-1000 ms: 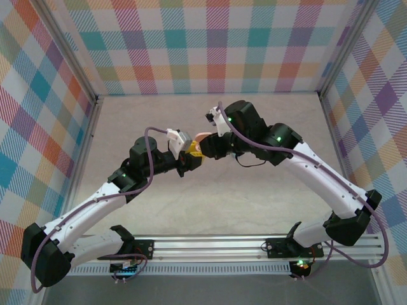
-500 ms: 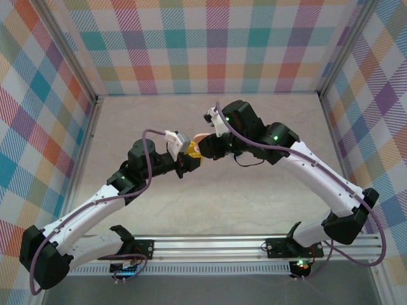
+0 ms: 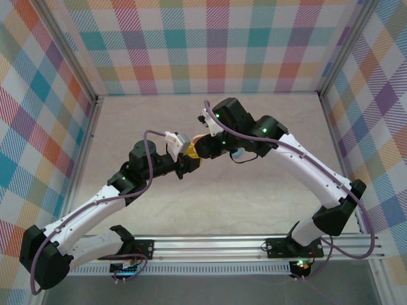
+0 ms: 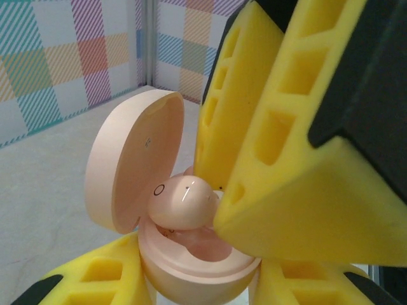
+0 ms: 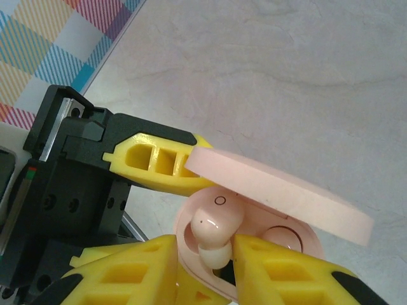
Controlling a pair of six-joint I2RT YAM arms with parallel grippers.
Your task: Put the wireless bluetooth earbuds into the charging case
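We see open bench (image 3: 254,203) at upper left, upper right and lower centre of the top view, so there's room to pass there. Centre is tight. The left gripper (image 3: 189,159) clamps the charging case (image 4: 191,267), and the raised lid (image 4: 130,171) blocks one side. The right gripper (image 5: 206,241) crowds the mouth, flanking the pink earbud (image 4: 181,202). Plaid walls (image 3: 216,44) close three sides.

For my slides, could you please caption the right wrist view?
Pink earbud between the right gripper's fingers, nestled in the open pink charging case.
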